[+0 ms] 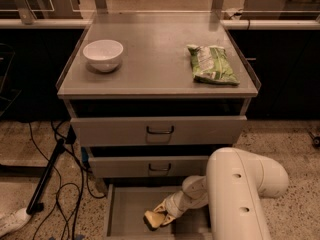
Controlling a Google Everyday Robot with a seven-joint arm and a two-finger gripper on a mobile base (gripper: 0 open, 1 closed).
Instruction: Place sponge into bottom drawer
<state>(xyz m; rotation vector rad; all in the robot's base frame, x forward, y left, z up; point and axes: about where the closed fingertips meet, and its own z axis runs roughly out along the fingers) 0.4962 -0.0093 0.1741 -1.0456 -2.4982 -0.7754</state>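
The bottom drawer (125, 209) is pulled open below the two upper drawers and shows its flat grey floor. My gripper (156, 218) reaches down into it from the white arm (240, 194) at the lower right. It is shut on the sponge (151, 222), a small pale-yellow block held just above or on the drawer floor near the middle. The sponge's underside is hidden.
A white bowl (103, 54) stands at the left of the cabinet top and a green crinkly bag (212, 64) lies at the right. The two upper drawers (159, 130) are slightly open. Black cables (60, 194) and a dark pole lie on the floor at the left.
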